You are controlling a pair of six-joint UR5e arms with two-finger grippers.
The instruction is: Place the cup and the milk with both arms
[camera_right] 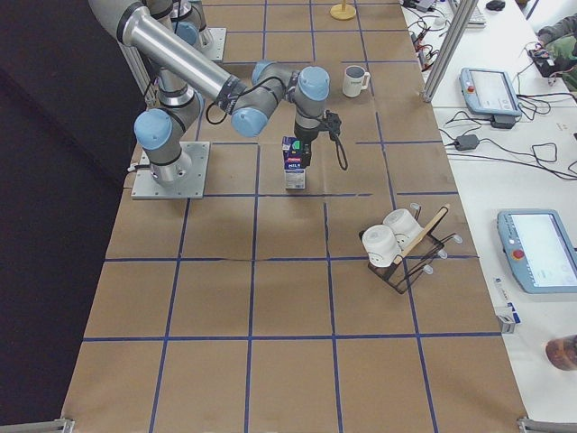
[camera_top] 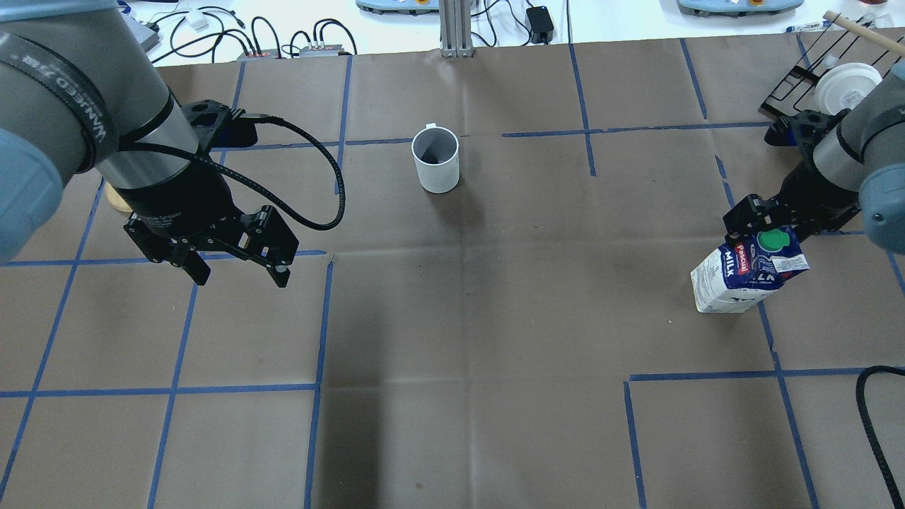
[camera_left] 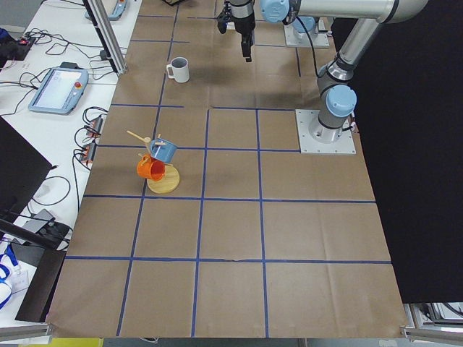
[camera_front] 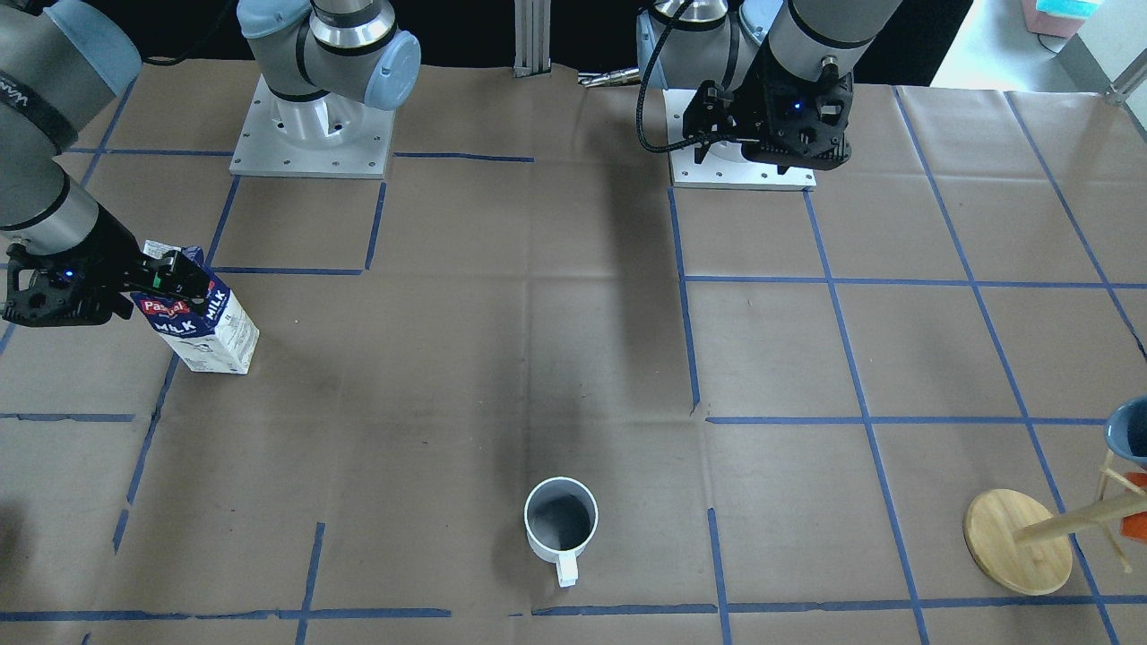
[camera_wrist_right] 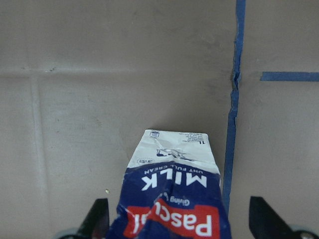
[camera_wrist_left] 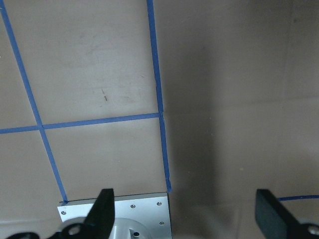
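Right jaws stand wide with the milk carton between them; left jaws wide, empty. Centre the carton, then close squarely.

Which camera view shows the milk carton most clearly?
The exterior front-facing view: the milk carton shows its side, logo and base. The overhead view shows mostly its top; the right wrist view its front with the top cut off; exterior right shows it small. Others miss it.
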